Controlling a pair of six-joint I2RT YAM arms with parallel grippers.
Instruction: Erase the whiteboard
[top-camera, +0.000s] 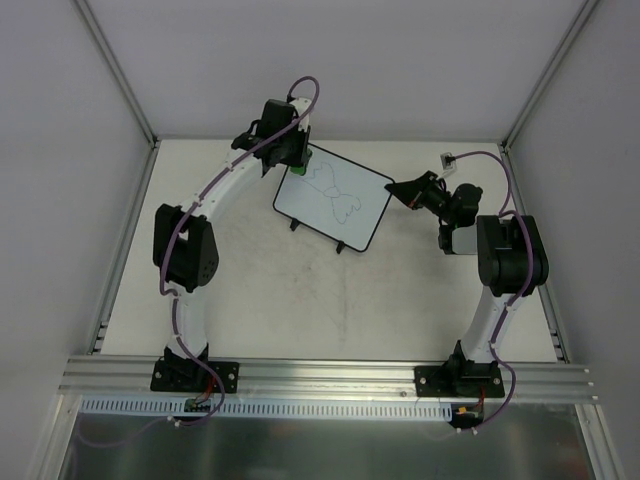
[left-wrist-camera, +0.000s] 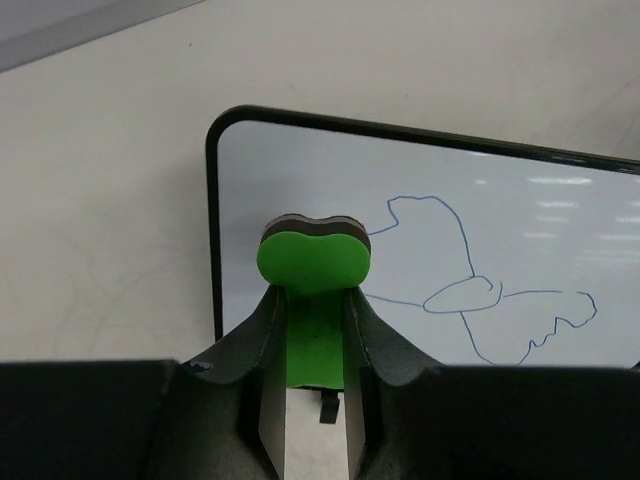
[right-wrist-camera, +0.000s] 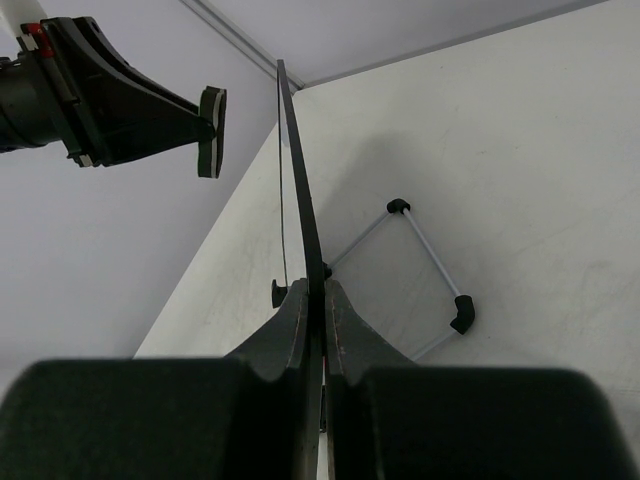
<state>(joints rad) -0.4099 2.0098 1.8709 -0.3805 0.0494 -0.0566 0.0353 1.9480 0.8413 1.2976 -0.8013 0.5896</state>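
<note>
Whiteboard: the whiteboard (top-camera: 333, 203) is sitting toward 12 o'clock on the counter (top-camera: 300, 310), between the two arms.
Right claw: the right claw (right-wrist-camera: 318, 300) is pinching the board's 3 o'clock edge, closed tight on it and steadying it.
Left claw: the left claw (left-wrist-camera: 312, 297) is clamping a green eraser (left-wrist-camera: 314, 255), nearly closed on it, hovering at the board's 10 o'clock corner.
Contact: in the right wrist view, the eraser's pad is hanging just apart from the board face, not touching.
Done: nothing is looking wiped; the blue scribble (left-wrist-camera: 470, 290) is showing whole.
Left: by my reading, all the wiping is waiting to be done.
</note>
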